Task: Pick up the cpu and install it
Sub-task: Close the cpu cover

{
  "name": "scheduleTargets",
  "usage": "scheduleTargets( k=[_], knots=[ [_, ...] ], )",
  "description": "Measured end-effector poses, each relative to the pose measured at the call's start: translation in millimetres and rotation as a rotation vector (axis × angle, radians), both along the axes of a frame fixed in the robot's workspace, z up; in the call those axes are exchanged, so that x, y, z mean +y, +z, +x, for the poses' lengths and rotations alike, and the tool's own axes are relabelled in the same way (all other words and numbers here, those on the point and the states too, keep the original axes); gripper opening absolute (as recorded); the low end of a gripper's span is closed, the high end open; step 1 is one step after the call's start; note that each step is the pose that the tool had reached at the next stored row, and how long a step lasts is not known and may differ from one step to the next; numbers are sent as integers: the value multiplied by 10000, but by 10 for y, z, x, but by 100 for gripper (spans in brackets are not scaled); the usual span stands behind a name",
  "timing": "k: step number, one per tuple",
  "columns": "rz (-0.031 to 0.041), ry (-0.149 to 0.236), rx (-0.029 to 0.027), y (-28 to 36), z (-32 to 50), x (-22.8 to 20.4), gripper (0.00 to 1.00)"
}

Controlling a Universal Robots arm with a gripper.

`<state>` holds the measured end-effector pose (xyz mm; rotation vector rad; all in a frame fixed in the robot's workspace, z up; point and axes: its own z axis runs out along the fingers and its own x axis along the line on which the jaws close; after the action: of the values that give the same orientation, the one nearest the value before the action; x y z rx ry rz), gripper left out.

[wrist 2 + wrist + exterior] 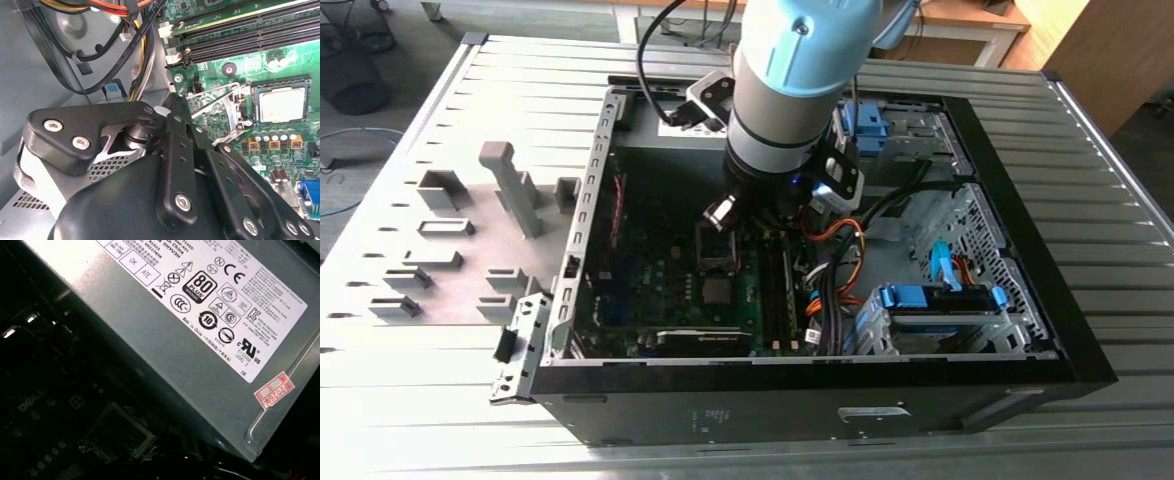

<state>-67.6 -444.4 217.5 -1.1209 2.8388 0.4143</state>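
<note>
The cpu [281, 103], a small square chip with a pale silvery top, lies flat in its socket on the green motherboard [280, 60]. It also appears inside the open computer case as the cpu [718, 292]. The socket's metal frame [216, 106] stands swung open beside the chip. My gripper [175, 100] hangs over the board next to that frame, a short way from the chip. Its black fingers [172, 145] are pressed together with nothing visible between them. In the exterior view the gripper [724, 222] is low inside the case, just behind the socket.
The power supply [200, 340] sits close beside the wrist. Memory slots [235, 35] and bundled cables [125, 55] border the socket. A drive cage [941, 300] with blue tabs fills the case's right side. Grey holder blocks [454, 250] stand on the table at the exterior view's left.
</note>
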Motion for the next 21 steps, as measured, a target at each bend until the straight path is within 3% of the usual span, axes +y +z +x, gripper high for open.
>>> scheduleTargets(
  k=[21],
  knots=[
    [-1,665,0,-29,-1,11,11]
  ],
)
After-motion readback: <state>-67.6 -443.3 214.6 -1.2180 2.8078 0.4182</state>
